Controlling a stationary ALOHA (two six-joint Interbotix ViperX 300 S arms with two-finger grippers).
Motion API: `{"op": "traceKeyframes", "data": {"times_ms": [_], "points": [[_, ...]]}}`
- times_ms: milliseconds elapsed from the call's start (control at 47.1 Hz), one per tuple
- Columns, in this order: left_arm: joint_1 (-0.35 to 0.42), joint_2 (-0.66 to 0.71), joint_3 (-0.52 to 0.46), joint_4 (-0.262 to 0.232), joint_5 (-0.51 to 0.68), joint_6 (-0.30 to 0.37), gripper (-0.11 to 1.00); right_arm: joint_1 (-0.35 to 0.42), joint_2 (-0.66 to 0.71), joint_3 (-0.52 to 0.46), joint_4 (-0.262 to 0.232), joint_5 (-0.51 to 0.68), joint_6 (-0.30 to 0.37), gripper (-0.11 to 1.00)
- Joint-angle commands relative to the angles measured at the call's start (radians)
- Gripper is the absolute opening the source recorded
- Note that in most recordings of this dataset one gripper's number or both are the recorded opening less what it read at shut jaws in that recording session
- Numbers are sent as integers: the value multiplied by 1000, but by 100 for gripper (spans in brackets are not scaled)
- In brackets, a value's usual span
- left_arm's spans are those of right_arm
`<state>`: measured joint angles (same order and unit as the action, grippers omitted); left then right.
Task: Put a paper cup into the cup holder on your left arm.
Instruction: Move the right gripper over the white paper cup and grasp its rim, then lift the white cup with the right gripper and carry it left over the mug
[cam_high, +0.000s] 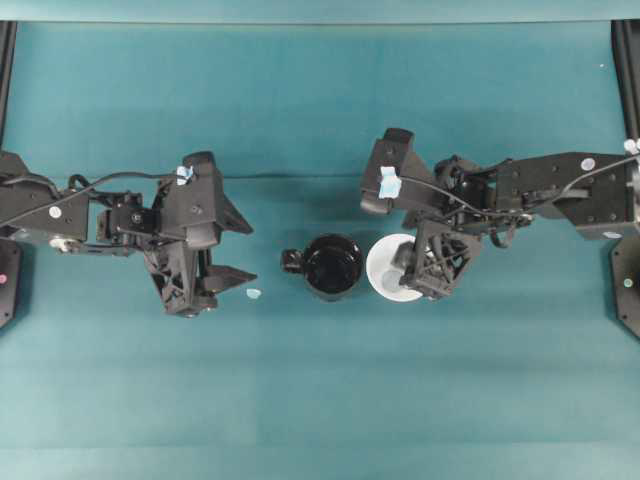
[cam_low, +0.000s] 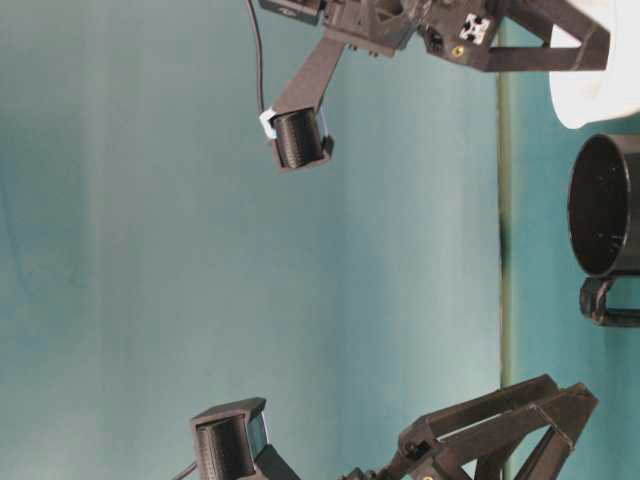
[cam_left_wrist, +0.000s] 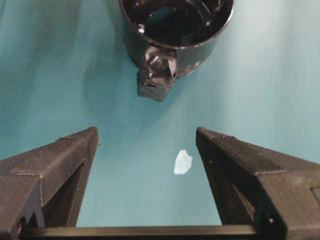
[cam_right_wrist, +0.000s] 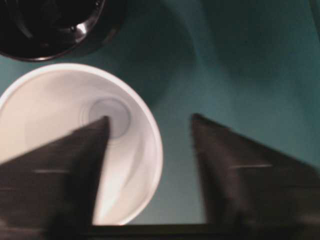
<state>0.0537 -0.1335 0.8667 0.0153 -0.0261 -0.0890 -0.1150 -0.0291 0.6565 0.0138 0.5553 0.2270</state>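
The white paper cup (cam_high: 384, 270) stands upright on the teal table, just to the right of the glossy black cup holder (cam_high: 332, 266). My right gripper (cam_right_wrist: 150, 119) straddles the cup's far wall. One finger (cam_right_wrist: 75, 165) reaches down inside the cup (cam_right_wrist: 50, 110) and the other stays outside, with a gap of table showing between it and the rim. Its jaws are apart and blurred. My left gripper (cam_left_wrist: 146, 132) is wide open and empty, low over the table, pointing at the holder's handle stub (cam_left_wrist: 157, 75). It sits to the left of the holder (cam_left_wrist: 205, 50).
A small pale scrap (cam_left_wrist: 182, 162) lies on the table between the left fingers, also visible as a pale scrap (cam_high: 253, 294) from overhead. Black frame posts (cam_high: 8, 60) stand at the table's far corners. From table level the holder (cam_low: 605, 205) and cup (cam_low: 595, 95) stand side by side.
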Motion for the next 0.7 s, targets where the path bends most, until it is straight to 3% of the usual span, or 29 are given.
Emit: {"op": "traceKeyframes", "data": {"times_ms": [0, 148, 297, 679], "points": [[-3, -8, -14, 0, -5, -2, 87, 5, -6, -21, 2, 5, 3, 48], [-3, -9, -14, 2, -5, -2, 87, 11, -11, -25, 3, 32, 2, 11], [-3, -8, -14, 2, -6, -3, 87, 12, -15, -25, 6, 43, 2, -6], [-2, -8, -14, 2, -5, -6, 87, 11, -23, -25, 21, 69, 2, -7]]}}
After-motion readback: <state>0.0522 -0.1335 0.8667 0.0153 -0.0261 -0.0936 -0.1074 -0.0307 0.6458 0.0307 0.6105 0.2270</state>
